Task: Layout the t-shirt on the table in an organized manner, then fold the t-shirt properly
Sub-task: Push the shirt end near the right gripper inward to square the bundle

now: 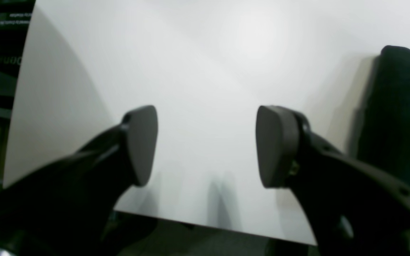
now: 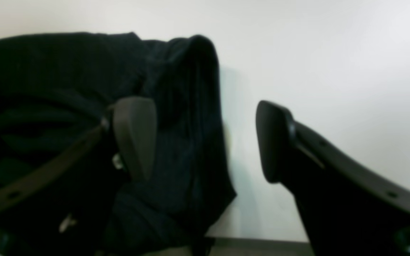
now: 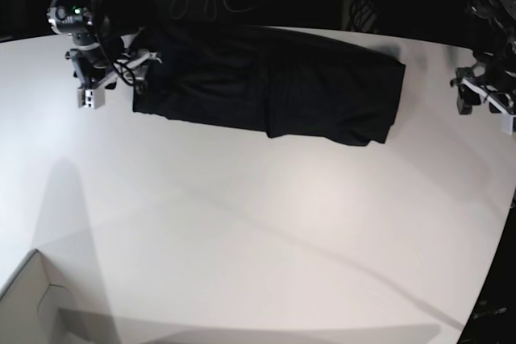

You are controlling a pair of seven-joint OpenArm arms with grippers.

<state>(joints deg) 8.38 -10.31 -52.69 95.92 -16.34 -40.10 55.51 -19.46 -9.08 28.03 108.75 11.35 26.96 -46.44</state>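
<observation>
A black t-shirt (image 3: 270,86) lies at the far edge of the white table (image 3: 242,223) as a long, loosely folded band, not yet a compact fold. The right gripper (image 2: 205,140) hovers over one end, the left gripper (image 1: 206,145) beside the other; both jaws gape wide and empty.

t-shirt (image 3: 274,78): plain black, no print | bench (image 3: 242,231): matte white | box corner (image 3: 28,304): pale | tool pads (image 1: 142,142): dark grey
</observation>
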